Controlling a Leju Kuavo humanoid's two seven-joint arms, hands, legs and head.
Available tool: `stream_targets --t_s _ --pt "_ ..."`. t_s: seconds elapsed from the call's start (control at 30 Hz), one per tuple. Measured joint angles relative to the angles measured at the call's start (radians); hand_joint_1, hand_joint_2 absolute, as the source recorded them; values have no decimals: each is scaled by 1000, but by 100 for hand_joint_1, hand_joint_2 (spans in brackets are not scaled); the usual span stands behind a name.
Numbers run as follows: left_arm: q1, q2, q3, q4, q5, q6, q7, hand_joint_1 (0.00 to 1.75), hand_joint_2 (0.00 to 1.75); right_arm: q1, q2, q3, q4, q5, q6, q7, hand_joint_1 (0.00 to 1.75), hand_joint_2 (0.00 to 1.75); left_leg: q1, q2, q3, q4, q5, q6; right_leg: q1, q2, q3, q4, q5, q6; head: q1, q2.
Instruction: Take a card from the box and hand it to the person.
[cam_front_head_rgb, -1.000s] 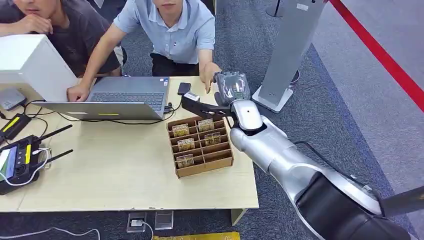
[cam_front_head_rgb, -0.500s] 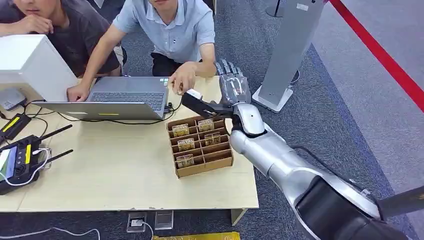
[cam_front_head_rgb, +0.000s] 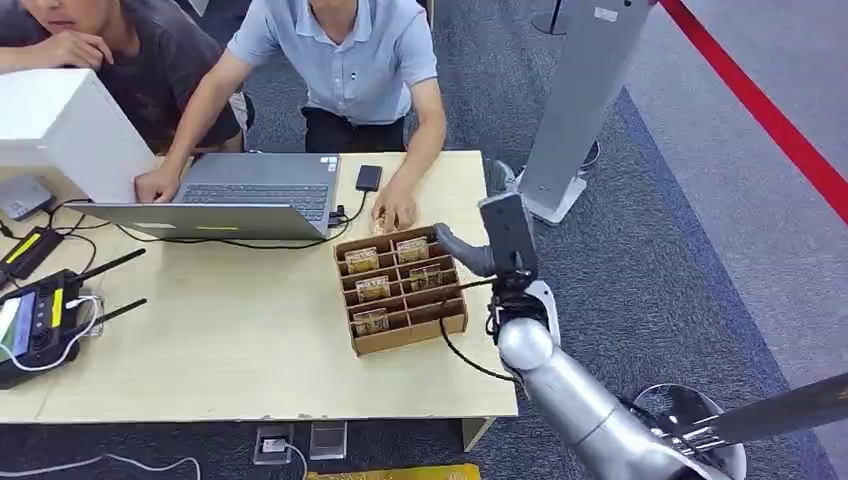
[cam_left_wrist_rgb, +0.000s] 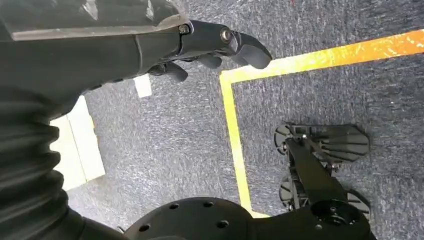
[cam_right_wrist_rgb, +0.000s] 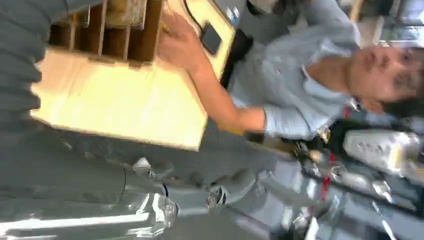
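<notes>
Counting five cards upright in the slots of the box (cam_front_head_rgb: 405, 318), among them a card (cam_front_head_rgb: 369, 321) in the near row; long edges running across the box, faces toward the near side. Found the box on the worktop (cam_front_head_rgb: 240, 350) near its right edge, long axis leading away from the robot. Located the right hand (cam_front_head_rgb: 497, 243) raised just beside the box's right wall, out past the worktop edge, thumb side toward the cards. Its fingers are open; no card visible in it. Logged the left hand (cam_left_wrist_rgb: 210, 42) hanging over carpet, fingers loosely extended, holding nothing. Noted a person's hand (cam_front_head_rgb: 393, 215) resting at the box's far edge; cannot tell whether holding a card. Judged: right hand much the nearer, cards to its left and lower, so any reach leftward and down onto a card's top edge
</notes>
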Motion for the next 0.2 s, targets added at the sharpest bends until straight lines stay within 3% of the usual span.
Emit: stream_targets --t_s 0.13,0.17,0.2 --pt "-1 0 0 0 0 0 -1 0 175 26 -10 -9 -41 13 -9 -5 0 175 0 0 0 0 0 0 0 0 0 0 0 0 -2 0" --pt "1 -2 0 0 -1 6 -5 0 175 202 -76 -70 -311 121 -28 -16 0 175 0 0 0 0 0 0 0 0 0 -1 0 0 -3 0" --pt "0 -2 0 0 -1 8 -5 0 175 233 -88 -79 -355 127 -28 -14 0 175 0 0 0 0 0 0 0 0 1 -1 0 0 -4 0"
